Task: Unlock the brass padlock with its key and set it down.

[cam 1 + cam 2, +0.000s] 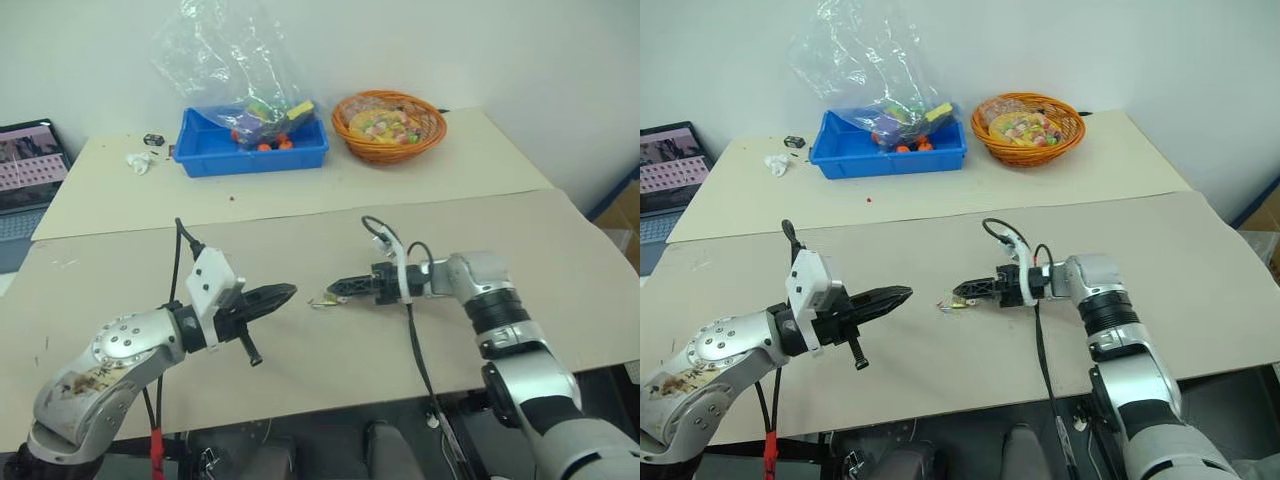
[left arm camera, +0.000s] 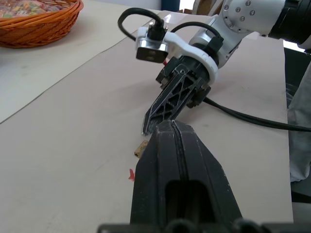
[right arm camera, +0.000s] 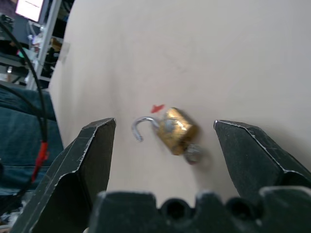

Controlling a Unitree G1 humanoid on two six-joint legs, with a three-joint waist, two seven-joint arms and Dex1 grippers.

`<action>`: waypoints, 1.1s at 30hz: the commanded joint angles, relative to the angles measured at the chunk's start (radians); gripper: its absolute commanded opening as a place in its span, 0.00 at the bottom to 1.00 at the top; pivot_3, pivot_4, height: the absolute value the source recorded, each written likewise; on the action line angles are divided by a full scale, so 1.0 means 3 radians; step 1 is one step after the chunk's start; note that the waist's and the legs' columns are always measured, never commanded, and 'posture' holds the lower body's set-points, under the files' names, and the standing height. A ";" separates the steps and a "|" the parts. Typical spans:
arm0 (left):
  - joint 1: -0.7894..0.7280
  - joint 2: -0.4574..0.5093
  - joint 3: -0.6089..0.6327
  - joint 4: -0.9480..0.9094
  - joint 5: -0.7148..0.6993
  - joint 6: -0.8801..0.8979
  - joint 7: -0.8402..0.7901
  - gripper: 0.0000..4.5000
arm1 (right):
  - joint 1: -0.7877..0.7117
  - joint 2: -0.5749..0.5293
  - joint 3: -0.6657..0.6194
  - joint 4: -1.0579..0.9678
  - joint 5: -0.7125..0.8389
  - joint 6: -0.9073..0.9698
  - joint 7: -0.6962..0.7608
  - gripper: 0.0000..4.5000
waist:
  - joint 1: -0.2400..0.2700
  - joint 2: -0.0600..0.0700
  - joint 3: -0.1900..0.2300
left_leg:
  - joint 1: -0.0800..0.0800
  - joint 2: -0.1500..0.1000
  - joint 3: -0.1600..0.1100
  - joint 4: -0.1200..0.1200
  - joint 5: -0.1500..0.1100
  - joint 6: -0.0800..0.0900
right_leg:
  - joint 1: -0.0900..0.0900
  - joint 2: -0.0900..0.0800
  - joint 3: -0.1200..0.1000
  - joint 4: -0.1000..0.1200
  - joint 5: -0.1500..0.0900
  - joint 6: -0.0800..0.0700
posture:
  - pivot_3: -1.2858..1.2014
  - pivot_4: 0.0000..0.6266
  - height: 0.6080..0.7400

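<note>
The brass padlock (image 3: 177, 131) lies flat on the tan table sheet, its thin silver shackle (image 3: 141, 127) swung open. A small silvery key (image 3: 193, 151) sticks out of its bottom end. My right gripper (image 3: 165, 122) is open, one finger on each side of the padlock, touching neither it nor the key. From the head the padlock (image 1: 323, 299) is a tiny glint just off the right gripper's (image 1: 335, 288) tips. My left gripper (image 1: 285, 293) is shut on nothing, held above the sheet a short way left of the padlock and pointing at it.
A blue bin (image 1: 250, 157) of small toys with a crumpled clear bag (image 1: 220, 50) over it stands at the back. An orange wicker basket (image 1: 385, 152) sits to its right, a laptop (image 1: 30, 165) at the far left. A small red mark (image 3: 156, 108) lies by the shackle.
</note>
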 commanded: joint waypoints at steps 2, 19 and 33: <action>0.0051 -0.0048 0.0020 -0.0053 0.0062 -0.0124 0.0010 0.00 | 0.0164 -0.0209 -0.0113 0.0030 -0.0243 -0.0242 -0.0219 0.90 | 0.0007 0.0000 0.0000 | -0.0001 0.0000 0.0000 -0.0001 0.0000 0.0000 | 0.0001 0.0000 0.0000 -0.0004 0.0000 0.0000 | 0.52 0.24 1.00; 0.0456 -0.0456 -0.0169 0.0186 0.0656 -0.0502 0.0250 0.00 | 0.1831 0.0577 -0.0777 -0.2829 -0.1037 -0.1650 -0.2616 0.90 | -0.0008 -0.0001 0.0001 | -0.0056 0.0003 0.0009 -0.0003 0.0003 -0.0012 | -0.0072 0.0001 0.0008 0.0008 0.0000 0.0000 | 0.52 0.24 1.00; 0.0469 -0.0490 -0.0204 0.0328 0.0775 -0.0648 0.0105 0.00 | 0.1959 0.0519 -0.0761 -0.2929 -0.0910 -0.1681 -0.2397 0.90 | 0.0001 0.0000 0.0002 | -0.0045 0.0004 0.0013 -0.0005 0.0000 -0.0006 | -0.0062 0.0005 0.0010 -0.0001 -0.0001 0.0000 | 0.52 0.24 1.00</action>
